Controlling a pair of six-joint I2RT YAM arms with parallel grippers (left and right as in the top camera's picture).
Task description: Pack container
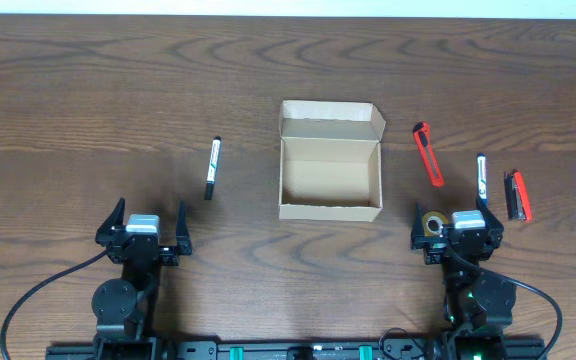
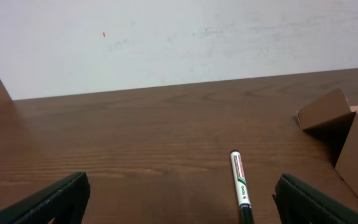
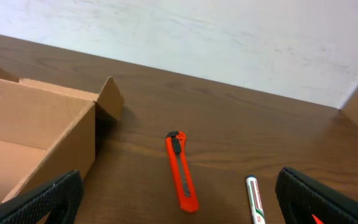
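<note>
The empty container (image 1: 329, 211) is judged light and crushable, best taken by a side wall, while the left gripper (image 1: 149, 212) and right gripper (image 1: 454, 214) are seen spread, unladen.

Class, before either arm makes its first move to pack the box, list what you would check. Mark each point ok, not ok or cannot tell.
1. Lid of the container open: ok.
2. Nothing lying inside it yet: ok.
3. The left pincer open, holding nothing: ok.
4. The right pincer open, holding nothing: ok.
5. The left pen lying apart from the container, free to grasp: ok.
6. Blade of the orange cutter retracted: cannot tell.
</note>
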